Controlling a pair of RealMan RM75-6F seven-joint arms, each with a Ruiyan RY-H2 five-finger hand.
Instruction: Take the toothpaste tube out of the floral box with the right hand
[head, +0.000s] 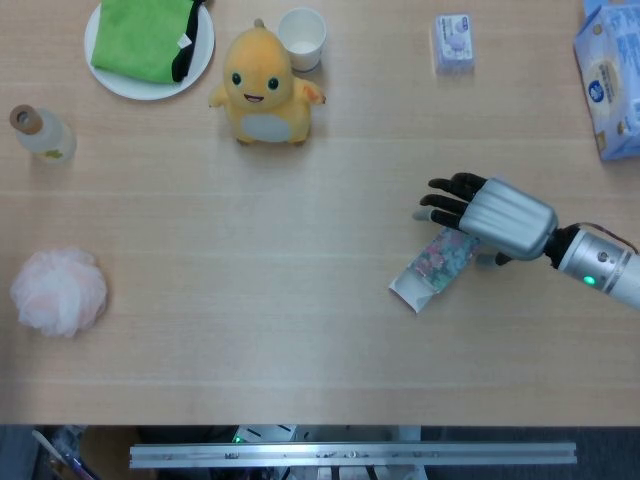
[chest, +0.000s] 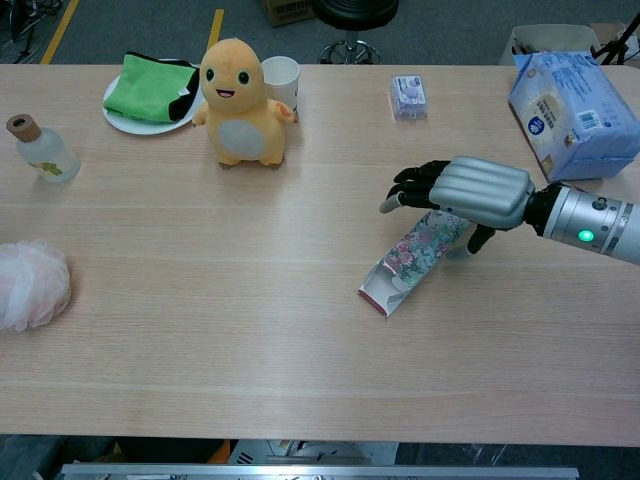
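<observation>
Tabletop of pale wood-grain laminate (head: 300, 330), wide and sparsely set, carrying the whole scene. Right hand with ribbed silver back and black fingers (head: 487, 218), palm down over the far upper end of the long, narrow floral-printed cardboard box (head: 432, 266), fingers spread apart and pointing toward the table's left side, thumb tucked down at the box's near edge; contact with the box not certain from either view, nothing visibly clamped. Box flat on the table, long axis on a diagonal from upper right under the hand down to lower left, open mouth with white flap (chest: 372, 296) at the lower-left end, well clear of the fingers. Toothpaste tube presumably inside, not visible in either view. Opening thus at the opposite end of the box from the fingertips (chest: 392, 203): a likely need to shift down along the diagonal, or to pin the covered end and draw from the mouth. Left hand absent from both views, leaving the right as the only one near. Elsewhere: round yellow plush toy (head: 262, 87), well apart from the work.
</observation>
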